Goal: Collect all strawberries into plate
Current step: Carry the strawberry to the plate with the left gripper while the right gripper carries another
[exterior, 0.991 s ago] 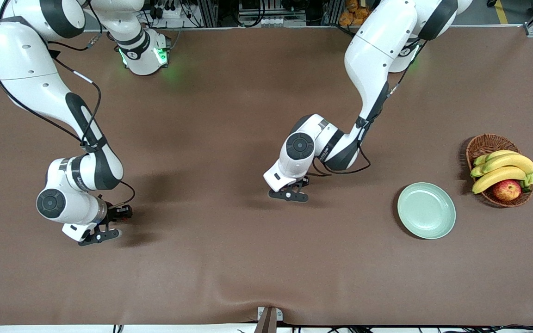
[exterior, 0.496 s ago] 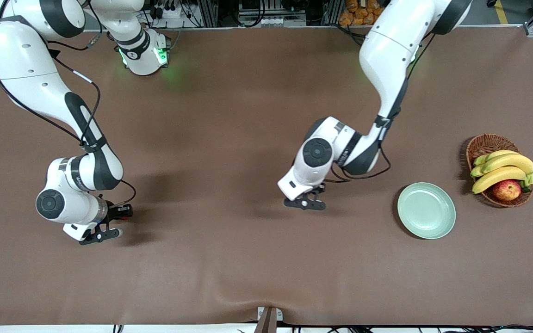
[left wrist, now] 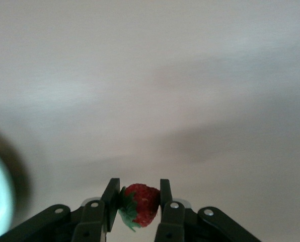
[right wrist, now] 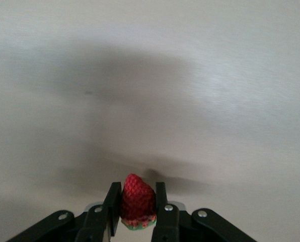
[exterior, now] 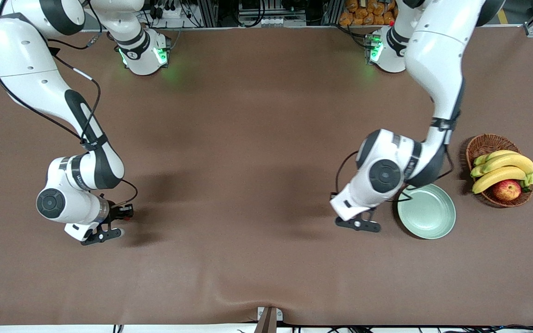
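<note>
Left hand (exterior: 358,225) pinching a small red strawberry (left wrist: 139,204) right beside the mint-green round plate (exterior: 426,210); next, over the rim. Right hand (exterior: 102,235), well away, grips another strawberry (right wrist: 138,201)

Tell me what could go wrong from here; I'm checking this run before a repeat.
The left claw grips its strawberry beside the plate, not over it; an early release would drop it on the table. The right claw pinches a strawberry at the right arm's end of the table; that small berry could slip on the long carry.
</note>
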`<state>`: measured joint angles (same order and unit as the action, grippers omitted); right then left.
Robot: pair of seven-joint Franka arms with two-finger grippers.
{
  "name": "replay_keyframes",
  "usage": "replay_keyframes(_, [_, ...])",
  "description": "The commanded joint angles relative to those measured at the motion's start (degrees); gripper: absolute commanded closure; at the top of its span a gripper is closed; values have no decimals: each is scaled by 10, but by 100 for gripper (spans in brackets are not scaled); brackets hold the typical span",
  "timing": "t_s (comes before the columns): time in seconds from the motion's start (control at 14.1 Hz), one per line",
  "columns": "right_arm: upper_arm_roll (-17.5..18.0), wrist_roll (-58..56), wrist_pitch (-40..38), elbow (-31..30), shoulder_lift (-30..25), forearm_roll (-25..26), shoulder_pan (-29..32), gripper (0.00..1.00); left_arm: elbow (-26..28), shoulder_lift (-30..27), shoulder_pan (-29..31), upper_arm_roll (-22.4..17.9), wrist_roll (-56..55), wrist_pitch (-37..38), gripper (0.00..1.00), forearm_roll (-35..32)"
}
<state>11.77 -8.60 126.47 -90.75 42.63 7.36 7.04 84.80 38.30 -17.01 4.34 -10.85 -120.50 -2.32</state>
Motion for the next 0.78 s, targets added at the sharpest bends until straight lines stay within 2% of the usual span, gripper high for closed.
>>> replay_keyframes(0.0, [41, 22, -26, -8, -28, -31, 8, 100, 47, -42, 48, 8, 47, 11, 100, -12])
replay_keyframes(0.14, [64, 50, -25, -8, -29, -45, 3, 100, 68, -59, 89, 8, 107, 12, 100, -12])
replay_keyframes(0.35, [100, 140, -13, -6, -26, -45, -11, 100, 69, -56, 153, 9, 209, 12, 100, -12])
replay_keyframes(0.5, [100, 196, 0, 0, -24, -45, -40, 100, 68, -36, 171, 9, 225, -1, 100, -12])
replay_keyframes(0.71, [98, 305, 33, 17, -10, -42, -102, 100, 69, -2, 180, 8, 271, -58, 100, -12])
